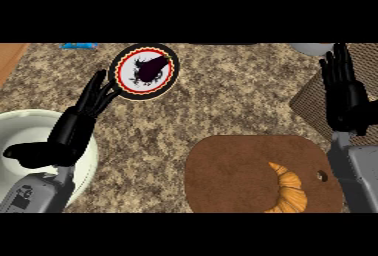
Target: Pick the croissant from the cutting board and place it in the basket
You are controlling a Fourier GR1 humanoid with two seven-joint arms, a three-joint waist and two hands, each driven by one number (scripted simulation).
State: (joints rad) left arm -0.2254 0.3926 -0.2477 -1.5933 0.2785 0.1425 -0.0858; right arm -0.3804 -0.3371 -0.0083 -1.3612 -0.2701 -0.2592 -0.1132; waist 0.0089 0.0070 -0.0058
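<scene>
A golden croissant (288, 190) lies on the right part of the brown cutting board (236, 175), near the view's lower edge. The woven basket (314, 97) shows at the right edge, mostly hidden behind my right hand (345, 92). That hand is open, fingers straight and pointing away, above and to the right of the croissant, touching nothing. My left hand (70, 132) is open at the left, fingers stretched toward a round plate, thumb over a white bowl.
A white bowl (22, 125) sits at the lower left under my left arm. A round plate (145, 71) with a red rim and a dark pattern lies at the top centre. A white object (310, 48) shows at the top right. Wood surface (11, 57) borders the far left.
</scene>
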